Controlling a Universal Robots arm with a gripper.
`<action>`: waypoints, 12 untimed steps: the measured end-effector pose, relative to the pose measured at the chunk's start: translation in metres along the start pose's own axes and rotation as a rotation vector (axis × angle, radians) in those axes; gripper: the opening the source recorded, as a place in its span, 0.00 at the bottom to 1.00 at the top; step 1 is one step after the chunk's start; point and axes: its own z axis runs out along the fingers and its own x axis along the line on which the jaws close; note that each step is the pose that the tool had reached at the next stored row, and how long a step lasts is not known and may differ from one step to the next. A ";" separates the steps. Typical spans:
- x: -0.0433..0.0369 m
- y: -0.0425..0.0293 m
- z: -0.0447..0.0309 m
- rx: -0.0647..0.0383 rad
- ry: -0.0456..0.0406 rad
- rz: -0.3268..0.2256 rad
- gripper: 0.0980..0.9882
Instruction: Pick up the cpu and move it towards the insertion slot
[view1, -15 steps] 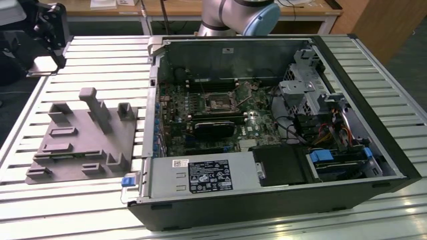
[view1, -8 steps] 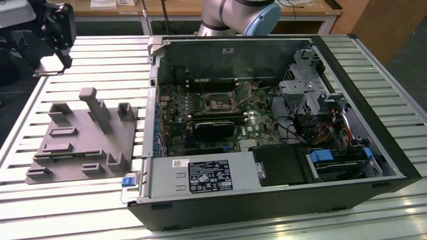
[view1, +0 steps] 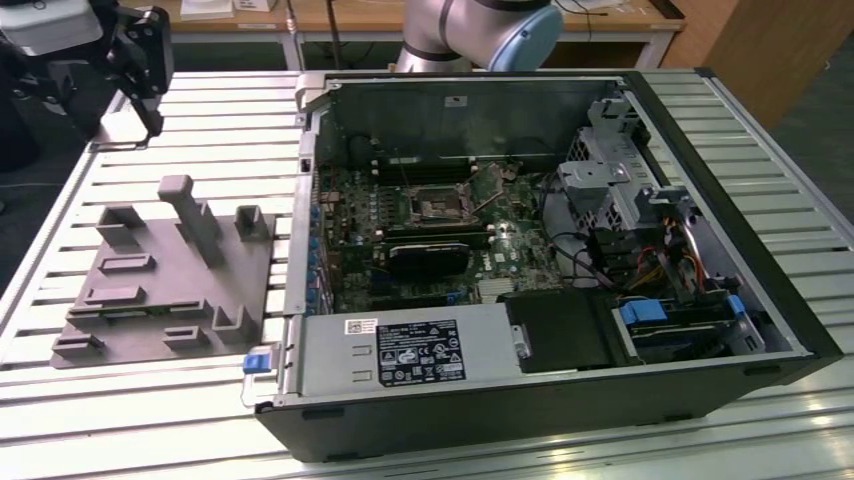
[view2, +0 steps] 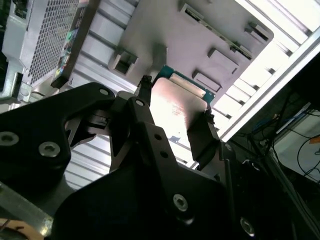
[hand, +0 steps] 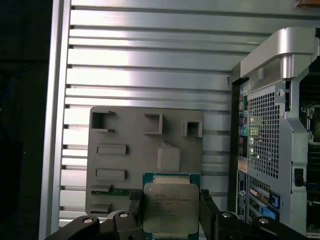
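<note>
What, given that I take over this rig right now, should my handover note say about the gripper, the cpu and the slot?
Gripper: shut on the cpu, with a finger on each of two opposite edges and the metal top facing the first wrist camera.
Where: in the exterior view the gripper hangs above the slatted table at the exterior view's left, apart from the grey fixture plate. The insertion slot lies inside the open computer case, its dark centre showing.
Done: the cpu is picked up.
Left: the whole way across to the slot.
</note>
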 end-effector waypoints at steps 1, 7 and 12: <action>-0.0030 -0.0001 0.0000 0.000 0.0000 0.000 0.50; -0.0152 -0.0003 0.0000 0.000 -0.0001 0.000 0.50; -0.0262 -0.0006 0.0000 0.000 -0.0005 0.000 0.50</action>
